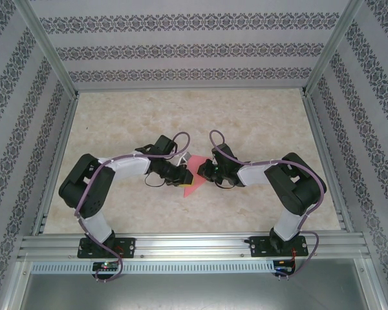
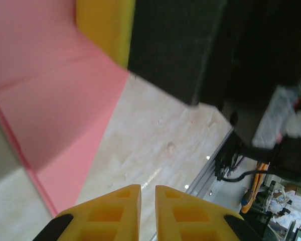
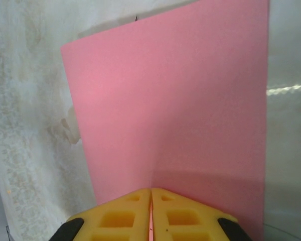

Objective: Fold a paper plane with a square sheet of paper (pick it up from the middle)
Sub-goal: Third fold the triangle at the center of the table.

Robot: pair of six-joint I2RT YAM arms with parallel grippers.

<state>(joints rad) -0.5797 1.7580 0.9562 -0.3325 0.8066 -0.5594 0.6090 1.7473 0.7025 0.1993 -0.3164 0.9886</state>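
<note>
bright, even light; glare streak on the table [image 3: 286, 50]; left wrist view blurred.

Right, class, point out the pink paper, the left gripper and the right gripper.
paper [image 1: 194, 178]: top view, its bare middle.
left gripper [image 2: 148, 187]: left wrist view, gap between its fingertips.
right gripper [image 3: 151, 190]: right wrist view, where its fingertips meet.

sheet [image 1: 195, 178] on table [image 1: 246, 116], between left gripper [image 1: 183, 183] and right gripper [image 1: 205, 172]
</note>
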